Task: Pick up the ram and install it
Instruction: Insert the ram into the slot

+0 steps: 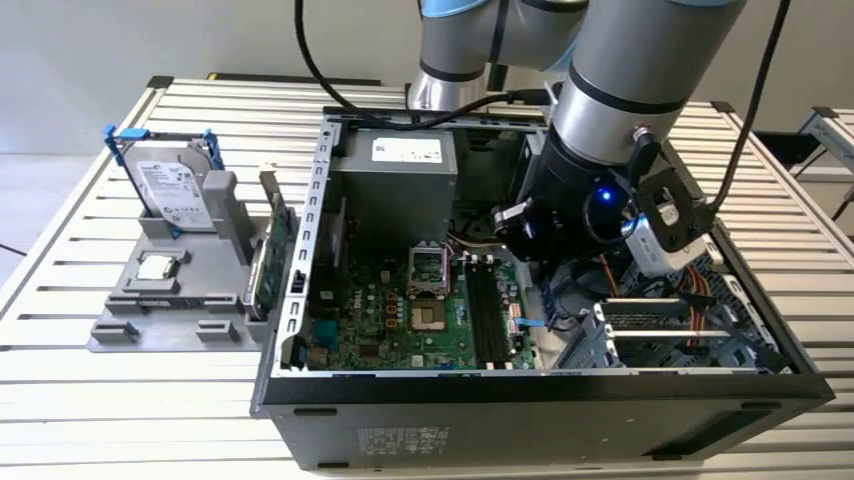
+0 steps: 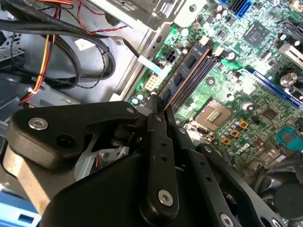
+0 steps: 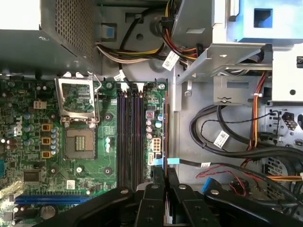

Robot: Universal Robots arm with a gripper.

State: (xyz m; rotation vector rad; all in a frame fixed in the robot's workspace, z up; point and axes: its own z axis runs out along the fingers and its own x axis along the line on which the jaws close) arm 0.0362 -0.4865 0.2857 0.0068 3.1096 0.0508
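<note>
Slatted desk point(image 1: 80, 400) carries your open computer case point(image 1: 534, 400); your pincer point(image 2: 156, 101) grips the ram point(image 2: 182, 75) edge-on above the motherboard point(image 3: 28, 137) beside the memory slots point(image 3: 129, 137).

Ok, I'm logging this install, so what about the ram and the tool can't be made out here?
- Exterior view: the arm covers the tool's tips.
- First wrist view: the ram is edge-on, so its chips are unseen.
- Second wrist view: the tool covers the ram's near end; whether its contact edge touches a slot cannot be told.
</note>
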